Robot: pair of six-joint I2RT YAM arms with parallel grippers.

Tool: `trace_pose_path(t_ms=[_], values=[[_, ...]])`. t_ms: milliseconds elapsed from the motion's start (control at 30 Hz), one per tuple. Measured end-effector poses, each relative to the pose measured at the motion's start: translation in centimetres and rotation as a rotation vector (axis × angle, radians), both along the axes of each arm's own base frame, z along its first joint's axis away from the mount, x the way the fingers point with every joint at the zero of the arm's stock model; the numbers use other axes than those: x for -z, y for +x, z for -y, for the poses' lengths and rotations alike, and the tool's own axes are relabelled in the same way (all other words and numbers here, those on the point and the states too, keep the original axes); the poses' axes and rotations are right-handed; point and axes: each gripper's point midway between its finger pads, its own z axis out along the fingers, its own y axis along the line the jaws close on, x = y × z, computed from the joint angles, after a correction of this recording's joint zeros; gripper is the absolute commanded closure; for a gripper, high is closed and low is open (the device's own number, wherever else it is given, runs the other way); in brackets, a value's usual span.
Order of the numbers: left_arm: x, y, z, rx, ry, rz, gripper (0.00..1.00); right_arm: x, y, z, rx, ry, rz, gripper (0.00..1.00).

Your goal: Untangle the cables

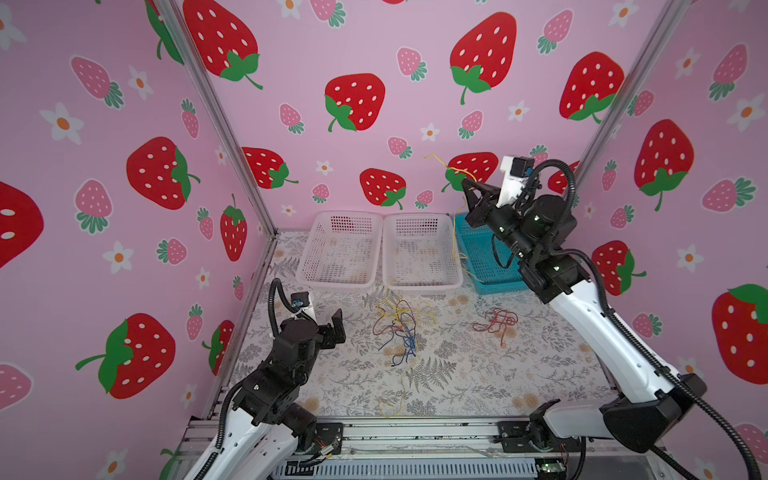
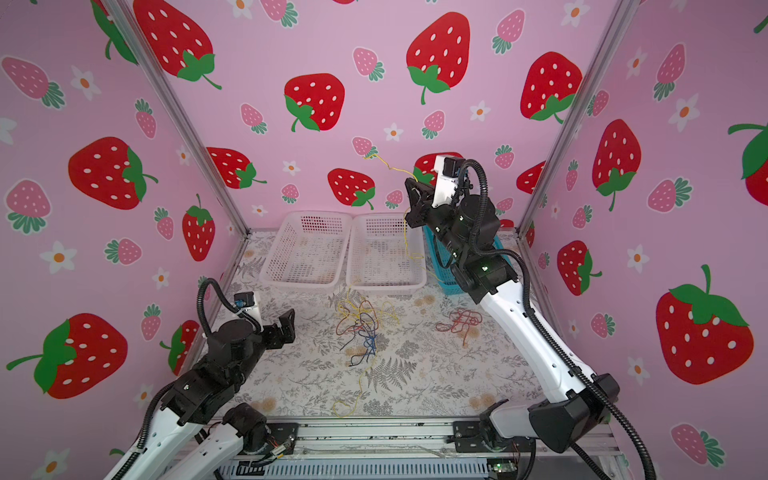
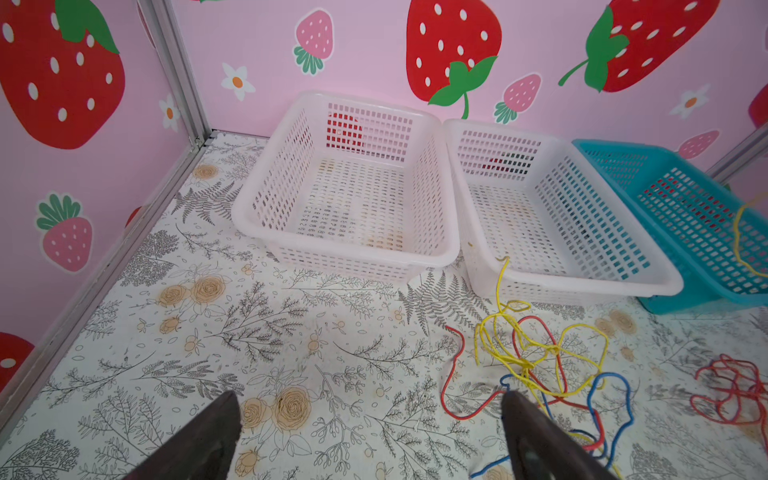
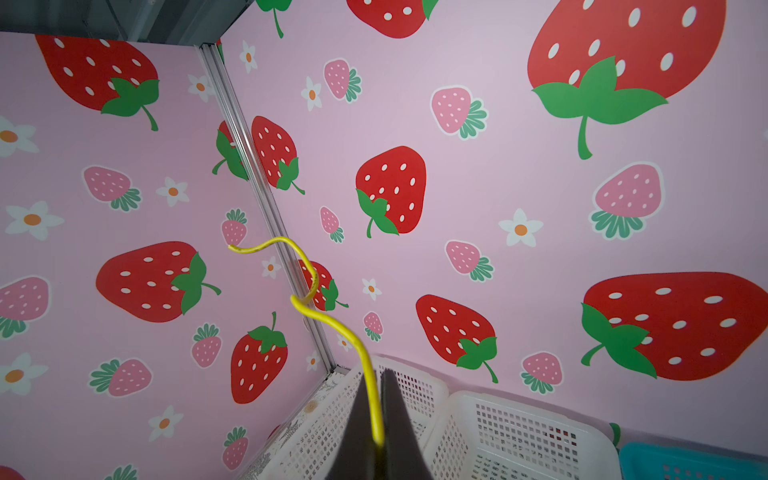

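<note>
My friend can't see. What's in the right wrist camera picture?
The right gripper is shut on a yellow cable, which curls out past its tips against a pink strawberry wall. Two white baskets and a corner of a blue basket also show.

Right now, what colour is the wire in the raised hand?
Thin yellow wire, clearest in right wrist view.

walls [image 1: 374,41]: pink, strawberry print; corner posts [image 1: 224,120]: grey metal; floor [image 1: 457,374]: pale botanical print

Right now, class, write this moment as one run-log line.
right tool: shut on yellow cable, held high | left tool: open, near tangle | red bundle: lying apart
</note>
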Motion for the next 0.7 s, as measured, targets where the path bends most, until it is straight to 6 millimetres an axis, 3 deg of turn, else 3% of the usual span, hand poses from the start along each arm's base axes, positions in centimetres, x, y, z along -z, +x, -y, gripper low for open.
trace_pose_path(t_ms=[167, 400, 533, 700], values=[[1.0, 0.4, 0.3, 0.006, 0.026, -0.035, 0.01, -0.2, 1.5, -1.9, -0.057, 0.036, 0.001, 1.00], [1.1, 0.6, 0.4, 0.014, 0.042, -0.037, 0.01, 2.3, 4.1, -4.4, -0.128, 0.084, -0.011, 1.00], [1.2, 0.6, 0.5, 0.022, 0.043, -0.039, 0.01, 5.0, 6.4, -5.0, -0.154, 0.129, -0.045, 1.00], [1.4, 0.8, 0.9, 0.037, 0.040, -0.051, 0.01, 11.5, 9.9, -5.2, -0.117, 0.118, -0.152, 1.00]])
